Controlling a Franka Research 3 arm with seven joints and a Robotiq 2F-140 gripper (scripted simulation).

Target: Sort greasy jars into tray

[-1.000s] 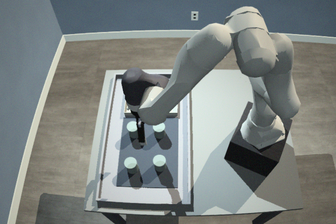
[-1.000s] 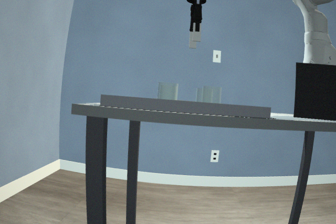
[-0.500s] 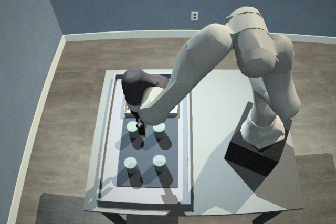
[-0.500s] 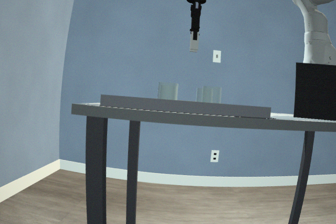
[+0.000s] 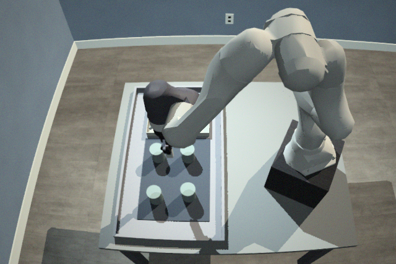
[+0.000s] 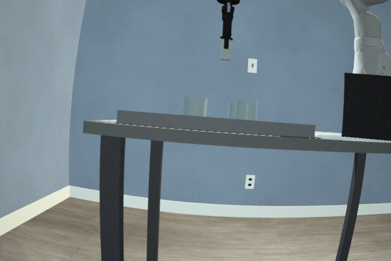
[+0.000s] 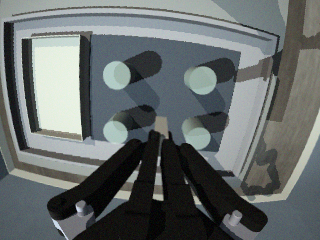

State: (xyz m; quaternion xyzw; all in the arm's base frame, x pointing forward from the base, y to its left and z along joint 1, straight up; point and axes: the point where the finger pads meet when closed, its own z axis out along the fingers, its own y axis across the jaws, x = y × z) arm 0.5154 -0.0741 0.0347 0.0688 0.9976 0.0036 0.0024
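Claw (image 5: 170,153) (image 6: 225,49) (image 7: 160,125) above the jars (image 5: 187,190) (image 6: 195,106) (image 7: 116,75).

Steel table (image 5: 255,110) (image 6: 220,141) carries shallow frame (image 5: 169,230) (image 6: 214,123) (image 7: 262,42); black arm pedestal (image 5: 297,187) (image 6: 366,106) well apart.

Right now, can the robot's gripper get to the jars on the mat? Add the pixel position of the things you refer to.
Probably yes: the gripper (image 5: 169,154) (image 6: 225,54) (image 7: 160,125) hangs above the jars, with nothing seen between. But its fingers are shut, so they'd likely need opening to grip one.
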